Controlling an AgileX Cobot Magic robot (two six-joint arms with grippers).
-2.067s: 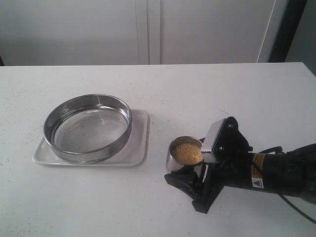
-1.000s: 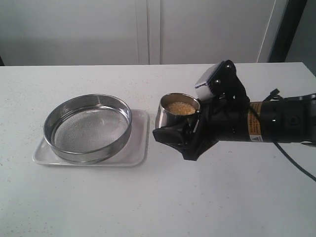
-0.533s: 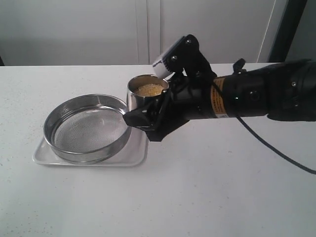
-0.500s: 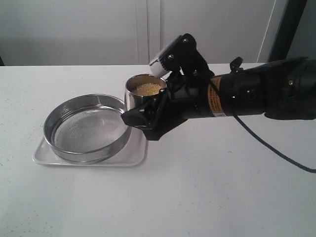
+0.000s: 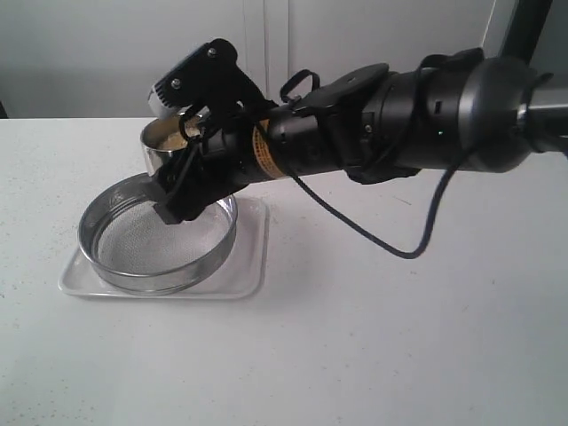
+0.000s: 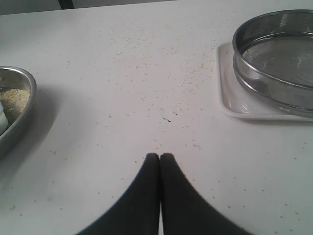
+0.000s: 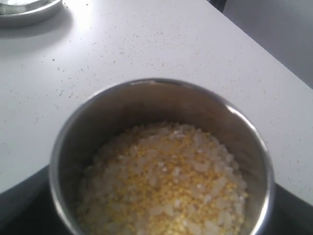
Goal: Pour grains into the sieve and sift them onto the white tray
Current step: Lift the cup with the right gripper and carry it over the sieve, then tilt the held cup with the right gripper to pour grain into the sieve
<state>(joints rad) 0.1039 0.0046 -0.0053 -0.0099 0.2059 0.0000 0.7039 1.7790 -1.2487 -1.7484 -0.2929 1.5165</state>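
Your sieve (image 5: 124,264) is bright steel: a polished, mirror-like ring around a fine wire mesh (image 5: 146,238) that looks dull grey. The cup (image 7: 146,105) is steel too, smooth with a soft sheen inside, and the grains (image 7: 161,191) in it look dry, matt and coarse. The tray (image 5: 251,257) looks like smooth white plastic with a slight gloss. Your table (image 5: 355,346) is matt white and finely speckled. The right arm (image 5: 444,106) has a semi-gloss black shell. The left gripper (image 6: 160,157) is smooth matt black, and the bowl (image 6: 27,88) near it is dull steel.
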